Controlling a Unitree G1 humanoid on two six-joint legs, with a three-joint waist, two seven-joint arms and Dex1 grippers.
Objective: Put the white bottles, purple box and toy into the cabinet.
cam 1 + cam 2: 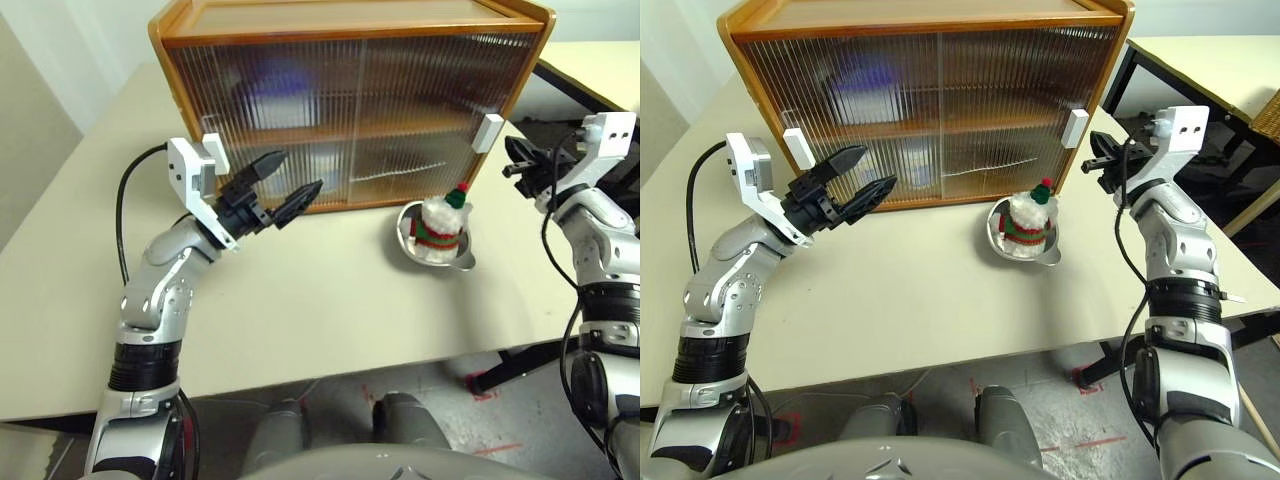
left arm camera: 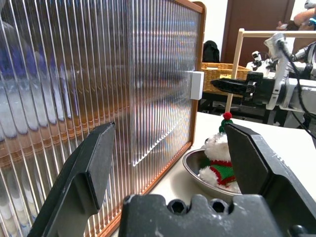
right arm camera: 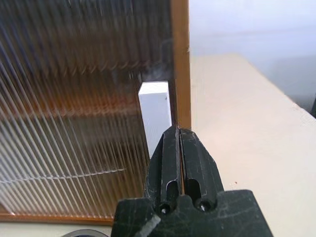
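The cabinet (image 1: 350,25) stands at the back of the table with both ribbed sliding doors closed. Through them I see a purple blur (image 1: 280,85) on the upper shelf and a pale blur (image 1: 322,160) lower down; the purple box and white bottles cannot be made out clearly. The toy (image 1: 440,222), white plush with a red-green scarf and hat, sits in a metal bowl in front of the right door. My left gripper (image 1: 300,170) hangs open just right of the left white handle (image 1: 213,150). My right gripper (image 3: 178,131) is shut and empty, its tips close to the right handle (image 3: 155,111).
The metal bowl (image 1: 405,240) rests on the cream table (image 1: 330,300) close to the cabinet's front. The table's near edge runs below the arms. Another table (image 1: 1210,60) stands to the right, and a wicker basket (image 2: 217,74) sits on it.
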